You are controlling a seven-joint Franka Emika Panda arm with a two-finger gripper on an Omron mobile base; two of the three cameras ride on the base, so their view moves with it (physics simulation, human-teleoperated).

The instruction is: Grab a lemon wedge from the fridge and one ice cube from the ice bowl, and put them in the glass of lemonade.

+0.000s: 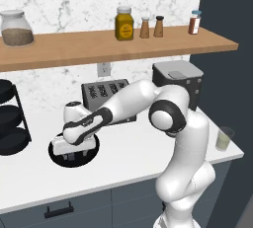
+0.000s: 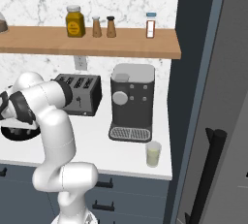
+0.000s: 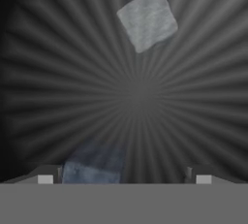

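Note:
My gripper (image 1: 75, 157) reaches down into the black ice bowl (image 1: 54, 154) on the left of the white counter, jaws open wide. In the hand view the gripper (image 3: 124, 177) hovers over the ribbed bowl floor (image 3: 140, 97). A bluish ice cube (image 3: 94, 166) lies between the fingertips, close to the left one. A pale grey ice cube (image 3: 147, 19) lies farther off. The glass of lemonade (image 1: 224, 138) (image 2: 153, 154) stands at the counter's right front corner, next to the fridge (image 2: 213, 97). The lemon wedge is out of view.
A coffee machine (image 2: 131, 101) and a toaster (image 2: 80, 93) stand at the back of the counter. A black tiered rack (image 1: 11, 118) sits at the far left. Jars and shakers line the wooden shelf (image 1: 113, 47) above. The bowl edge (image 2: 14, 134) shows behind my arm.

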